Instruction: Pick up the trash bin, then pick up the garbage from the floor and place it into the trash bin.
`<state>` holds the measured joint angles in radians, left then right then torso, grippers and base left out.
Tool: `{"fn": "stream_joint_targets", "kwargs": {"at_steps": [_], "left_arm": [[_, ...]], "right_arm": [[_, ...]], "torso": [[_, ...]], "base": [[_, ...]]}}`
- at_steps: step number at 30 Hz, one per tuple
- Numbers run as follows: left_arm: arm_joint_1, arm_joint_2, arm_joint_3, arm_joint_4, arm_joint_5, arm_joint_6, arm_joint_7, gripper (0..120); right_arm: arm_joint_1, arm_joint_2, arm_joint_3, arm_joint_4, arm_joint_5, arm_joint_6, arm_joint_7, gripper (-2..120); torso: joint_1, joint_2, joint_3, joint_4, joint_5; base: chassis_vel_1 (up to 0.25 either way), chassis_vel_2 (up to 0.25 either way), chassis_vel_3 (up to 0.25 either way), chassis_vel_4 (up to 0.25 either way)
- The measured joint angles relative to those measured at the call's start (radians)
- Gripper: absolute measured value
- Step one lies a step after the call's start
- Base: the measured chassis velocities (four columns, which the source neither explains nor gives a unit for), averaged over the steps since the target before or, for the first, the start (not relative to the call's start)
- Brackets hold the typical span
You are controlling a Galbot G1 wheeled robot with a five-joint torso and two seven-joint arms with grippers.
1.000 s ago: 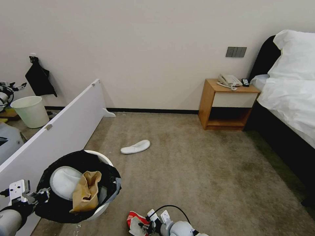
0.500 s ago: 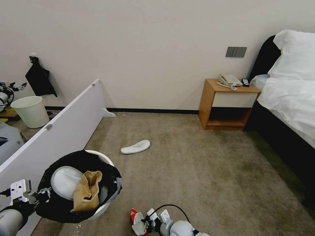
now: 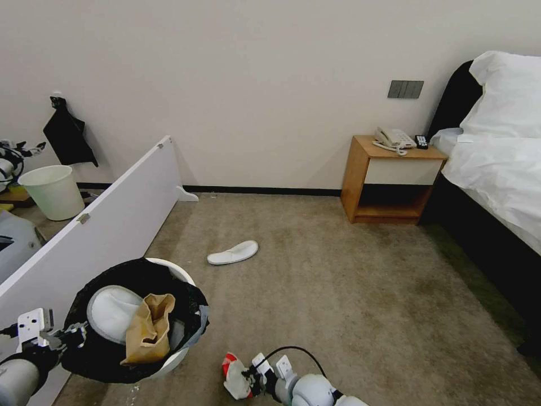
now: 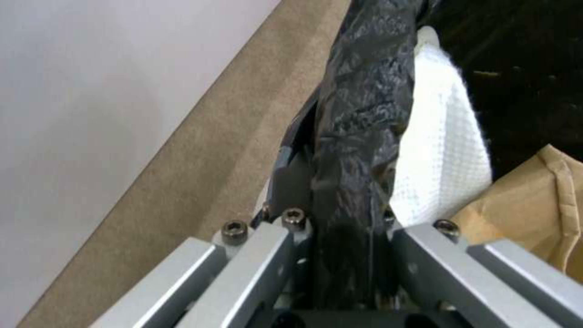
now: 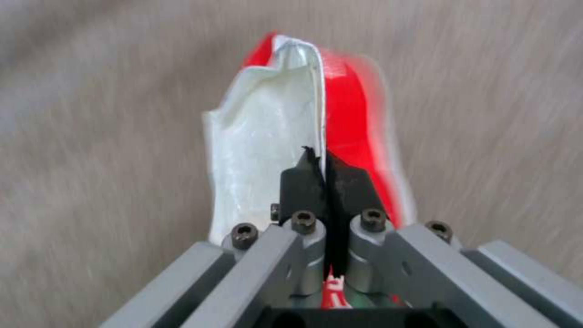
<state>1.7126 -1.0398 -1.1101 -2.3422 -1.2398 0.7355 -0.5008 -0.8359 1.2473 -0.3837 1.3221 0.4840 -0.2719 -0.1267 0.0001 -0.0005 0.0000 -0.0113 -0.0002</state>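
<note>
The trash bin (image 3: 179, 274), white with a crinkled black liner (image 4: 358, 114), hangs at the lower left of the head view. My left gripper (image 3: 72, 337) is shut on its bagged rim (image 4: 349, 218). Inside lie a white slipper (image 3: 110, 312) and a brown paper bag (image 3: 147, 330); the left wrist view shows the slipper (image 4: 440, 155) and the bag (image 4: 534, 200) close up. My right gripper (image 3: 248, 380) is at the bottom centre, shut on a red-white wrapper (image 3: 232, 373), held just above the carpet (image 5: 273, 132). A second white slipper (image 3: 232, 253) lies on the carpet farther ahead.
A white board (image 3: 107, 225) leans along the left, with a plain white bucket (image 3: 53, 192) behind it. A wooden nightstand (image 3: 391, 177) with a phone stands at the far wall, beside a bed (image 3: 496, 163) on the right. Open carpet (image 3: 349, 293) lies between.
My right gripper has lifted the red-white wrapper off the carpet and turned it upright. The trash bin and left gripper have hardly moved.
</note>
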Motion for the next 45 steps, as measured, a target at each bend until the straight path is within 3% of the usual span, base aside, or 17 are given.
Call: {"fn": "stream_joint_targets", "kwargs": {"at_steps": [10,16,22,39,45], "left_arm": [[-0.007,0.001,0.023,0.001,0.005,0.000,-0.002,3],[-0.004,0.003,0.025,-0.001,0.005,0.000,-0.003,3],[0.010,0.005,0.040,-0.011,0.007,0.000,-0.005,3],[0.013,-0.003,0.049,-0.020,0.019,0.000,-0.008,3],[0.012,-0.008,0.049,-0.026,0.020,0.000,-0.009,3]], "right_arm": [[0.036,-0.078,0.111,0.271,0.061,0.041,0.000,0],[0.063,-0.079,0.155,0.365,0.106,0.074,-0.014,0],[0.181,-0.042,0.177,0.483,0.248,0.180,-0.095,0],[0.311,-0.032,0.066,0.569,0.489,0.325,-0.254,0],[0.330,-0.047,-0.002,0.575,0.523,0.331,-0.291,0]], "torso": [[0.000,0.000,0.000,-0.0001,0.0000],[0.000,0.000,0.000,-0.0001,0.0001],[0.000,0.000,0.000,0.0001,0.0000],[0.000,0.000,0.000,0.0000,0.0000],[0.000,0.000,0.000,0.0001,0.0000]], "base": [[0.000,0.000,0.000,0.000],[0.000,0.000,0.000,0.000],[0.000,0.000,0.000,0.000],[0.000,0.000,0.000,0.000],[0.000,0.000,0.000,0.000]]}}
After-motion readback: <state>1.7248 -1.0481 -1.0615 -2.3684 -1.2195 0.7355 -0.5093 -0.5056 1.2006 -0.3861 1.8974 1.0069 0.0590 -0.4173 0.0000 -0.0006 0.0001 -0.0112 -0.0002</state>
